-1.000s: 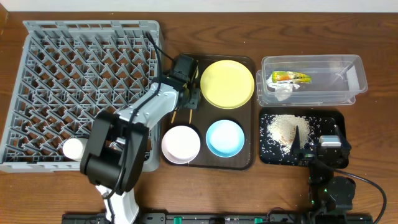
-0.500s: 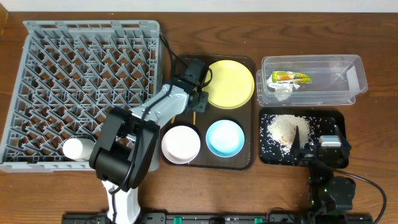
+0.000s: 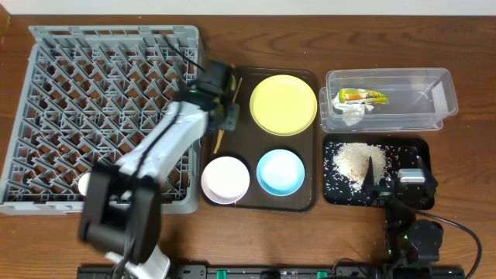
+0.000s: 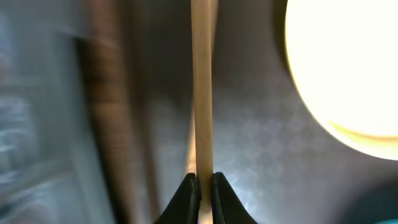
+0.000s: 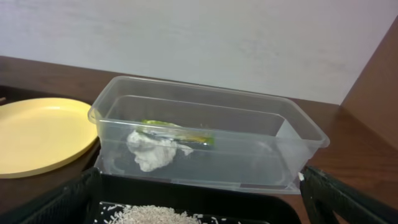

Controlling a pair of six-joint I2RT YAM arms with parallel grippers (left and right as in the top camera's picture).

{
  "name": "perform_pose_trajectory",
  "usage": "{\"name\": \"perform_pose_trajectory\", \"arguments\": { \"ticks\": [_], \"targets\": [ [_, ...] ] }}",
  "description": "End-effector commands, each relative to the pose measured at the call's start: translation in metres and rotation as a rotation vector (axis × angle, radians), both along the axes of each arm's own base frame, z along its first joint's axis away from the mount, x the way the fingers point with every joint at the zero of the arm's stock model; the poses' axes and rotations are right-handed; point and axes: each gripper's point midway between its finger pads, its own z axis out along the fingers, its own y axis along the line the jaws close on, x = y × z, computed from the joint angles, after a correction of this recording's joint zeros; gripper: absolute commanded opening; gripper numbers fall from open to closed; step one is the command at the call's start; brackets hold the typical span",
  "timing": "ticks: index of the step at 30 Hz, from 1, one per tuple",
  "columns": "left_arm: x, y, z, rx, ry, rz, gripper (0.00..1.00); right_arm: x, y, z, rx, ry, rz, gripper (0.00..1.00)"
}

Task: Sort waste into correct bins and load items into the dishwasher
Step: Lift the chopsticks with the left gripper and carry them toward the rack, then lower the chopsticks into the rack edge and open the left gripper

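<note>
My left gripper (image 3: pixel 224 115) is at the left edge of the brown serving tray, shut on a wooden chopstick (image 4: pixel 201 93) that runs straight up between its fingertips in the left wrist view (image 4: pixel 202 182). From overhead the chopsticks (image 3: pixel 219 138) stick out below the gripper. The yellow plate (image 3: pixel 284 104), white-pink bowl (image 3: pixel 225 179) and blue bowl (image 3: pixel 280 171) sit on that tray. A white cup (image 3: pixel 87 184) lies in the grey dish rack (image 3: pixel 77 85). My right gripper (image 3: pixel 395 177) hangs open over the black tray (image 3: pixel 415 147) of crumbs (image 3: pixel 353 160). In the clear tub (image 5: pixel 298 134) lie the wrapper (image 5: pixel 180 135) and the tissue (image 5: pixel 149 152).
The brown serving tray (image 3: pixel 313 198) lies between the rack and the two bins. The clear tub (image 3: pixel 387 124) stands at the back right, directly behind the black tray. My left arm stretches diagonally over the rack's right side. Bare wooden table (image 3: pixel 256 240) runs along the front.
My left gripper has closed on the chopstick and shifted left toward the rack's edge, and the arm has swung over the rack. The right arm has not moved.
</note>
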Motion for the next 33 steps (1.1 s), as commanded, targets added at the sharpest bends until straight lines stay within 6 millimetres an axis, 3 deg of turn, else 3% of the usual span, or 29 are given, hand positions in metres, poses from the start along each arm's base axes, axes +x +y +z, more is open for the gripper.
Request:
{"name": "perform_pose_trajectory", "arguments": {
  "ticks": [1,4,8,15,17,20,21,22,23,28,31,33],
  "targets": [
    [0.010,0.023,0.058,-0.037,-0.127,0.066,0.08,0.000,-0.002,0.000,0.010,-0.002,-0.011,0.99],
    [0.005,0.050,0.075,-0.007,-0.147,0.117,0.08,0.000,-0.002,0.000,0.010,-0.002,-0.011,0.99],
    [-0.006,0.082,0.063,0.076,-0.088,0.152,0.08,0.000,-0.002,0.000,0.010,-0.002,-0.011,0.99],
    [-0.019,0.091,0.031,0.132,0.014,0.092,0.09,0.000,-0.002,0.000,0.010,-0.002,-0.011,0.99],
    [-0.019,0.091,0.029,0.132,0.017,0.092,0.25,0.000,-0.002,0.000,0.010,-0.002,-0.011,0.99],
    [-0.017,0.090,0.032,0.128,0.007,0.096,0.29,0.000,-0.002,0.000,0.010,-0.002,-0.011,0.99],
    [-0.016,0.090,0.034,0.122,0.002,0.105,0.35,0.000,-0.002,0.000,0.010,-0.002,-0.011,0.99],
    [-0.016,0.088,0.038,0.110,-0.003,0.111,0.45,0.000,-0.002,0.000,0.010,-0.002,-0.011,0.99],
    [-0.015,0.082,0.042,0.083,-0.010,0.104,0.48,0.000,-0.002,0.000,0.010,-0.002,-0.011,0.99],
    [-0.015,0.020,0.060,-0.145,-0.044,-0.015,0.49,0.000,-0.002,0.000,0.010,-0.002,-0.011,0.99],
    [-0.010,-0.009,0.059,-0.134,-0.089,-0.105,0.49,0.000,-0.002,0.000,0.010,-0.002,-0.011,0.99],
    [-0.002,-0.017,0.053,-0.051,-0.136,-0.150,0.50,0.000,-0.002,0.000,0.010,-0.002,-0.011,0.99]
  ]
}}
